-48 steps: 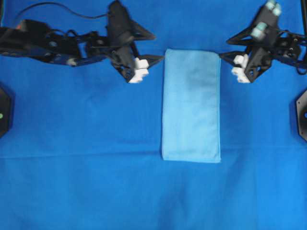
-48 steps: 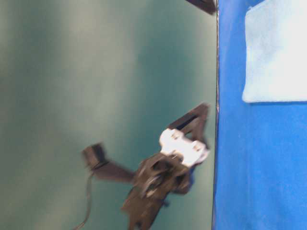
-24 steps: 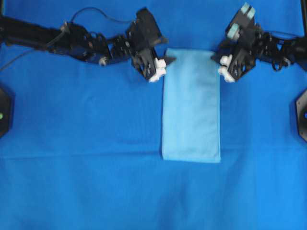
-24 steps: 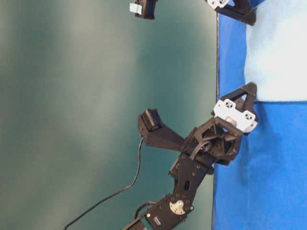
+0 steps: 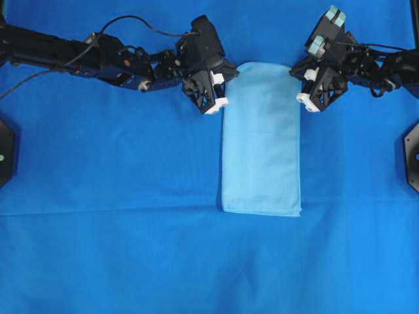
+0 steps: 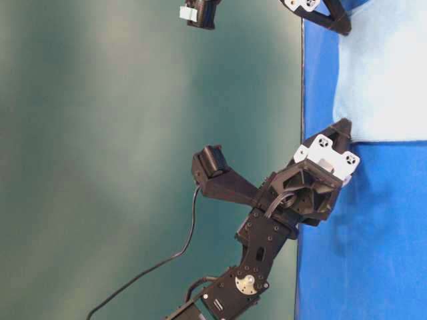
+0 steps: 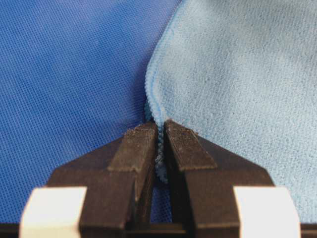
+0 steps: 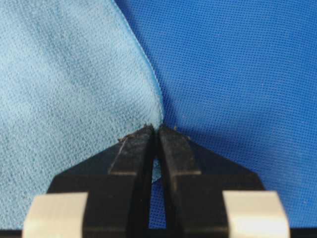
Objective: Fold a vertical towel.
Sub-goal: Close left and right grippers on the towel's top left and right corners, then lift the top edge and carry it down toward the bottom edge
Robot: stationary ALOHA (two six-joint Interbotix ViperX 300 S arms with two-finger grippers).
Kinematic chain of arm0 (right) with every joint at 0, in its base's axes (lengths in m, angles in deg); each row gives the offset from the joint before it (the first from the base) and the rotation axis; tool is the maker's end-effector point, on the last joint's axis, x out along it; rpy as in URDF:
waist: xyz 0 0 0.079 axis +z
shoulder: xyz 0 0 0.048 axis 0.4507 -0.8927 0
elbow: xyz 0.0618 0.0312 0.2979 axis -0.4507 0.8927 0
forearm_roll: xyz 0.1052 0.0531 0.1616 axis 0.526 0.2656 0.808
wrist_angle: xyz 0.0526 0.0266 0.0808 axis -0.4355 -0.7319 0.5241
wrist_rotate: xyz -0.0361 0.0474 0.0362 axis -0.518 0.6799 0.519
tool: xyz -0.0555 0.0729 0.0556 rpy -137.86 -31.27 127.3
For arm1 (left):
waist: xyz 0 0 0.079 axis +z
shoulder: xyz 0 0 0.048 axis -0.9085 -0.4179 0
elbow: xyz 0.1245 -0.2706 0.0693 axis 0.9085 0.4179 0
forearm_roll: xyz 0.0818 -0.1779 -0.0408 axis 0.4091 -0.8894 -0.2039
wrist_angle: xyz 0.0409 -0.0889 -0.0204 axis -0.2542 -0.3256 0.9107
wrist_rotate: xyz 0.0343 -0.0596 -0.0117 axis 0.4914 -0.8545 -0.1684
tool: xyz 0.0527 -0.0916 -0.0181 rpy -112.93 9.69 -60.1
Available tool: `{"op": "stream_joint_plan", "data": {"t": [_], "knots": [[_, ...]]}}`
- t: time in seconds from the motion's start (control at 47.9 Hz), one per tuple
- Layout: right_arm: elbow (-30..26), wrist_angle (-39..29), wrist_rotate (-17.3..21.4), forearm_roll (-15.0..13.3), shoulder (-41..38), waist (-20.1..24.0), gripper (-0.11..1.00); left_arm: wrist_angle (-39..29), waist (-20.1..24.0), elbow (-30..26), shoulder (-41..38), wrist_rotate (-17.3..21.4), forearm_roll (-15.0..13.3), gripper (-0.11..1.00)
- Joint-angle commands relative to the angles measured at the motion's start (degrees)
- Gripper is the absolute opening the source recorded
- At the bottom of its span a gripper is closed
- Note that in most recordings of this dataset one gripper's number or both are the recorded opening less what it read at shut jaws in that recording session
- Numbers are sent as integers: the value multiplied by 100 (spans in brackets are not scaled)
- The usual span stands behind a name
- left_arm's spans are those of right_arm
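The fingers (image 7: pixel 141 148) of the left gripper (image 7: pixel 159 141) are pressed together on the stitched edge of the towel (image 5: pixel 262 140), with a thin ridge of pale blue cloth caught between the two black tips. The right gripper (image 8: pixel 154 139) is in the same state: its fingers (image 8: pixel 173 148) pinch the towel's other far corner, and a small fold of cloth shows in the narrow slit between them. From overhead, the towel lies as a long upright rectangle on the deep-blue table covering (image 5: pixel 131 248), a little right of the middle. Its near end lies flat with square corners, while its far end is drawn into a slightly rounded shape between the two grips. The left gripper (image 5: pixel 218 88) sits at the far left corner and the right gripper (image 5: pixel 302 82) at the far right corner, each arm reaching in from its own side. In the table-level view, the left gripper (image 6: pixel 337 137) meets the towel's edge (image 6: pixel 387 73) right at the surface of the covering (image 6: pixel 360 253).
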Motion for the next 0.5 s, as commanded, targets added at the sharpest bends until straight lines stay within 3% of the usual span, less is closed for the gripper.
{"op": "stream_joint_plan", "data": {"t": [0.0, 0.271, 0.48], "knots": [[-70, 18, -9, -9, 26, -18, 4, -70, -9, -70, 105, -9, -9, 3], [-316, -44, -105, -9, 88, -202, 4, -158, 141, -88, 308, 18, -9, 3], [-668, -545, -343, -9, 105, -378, 4, -158, 439, -193, 316, 105, -9, 3]]}}
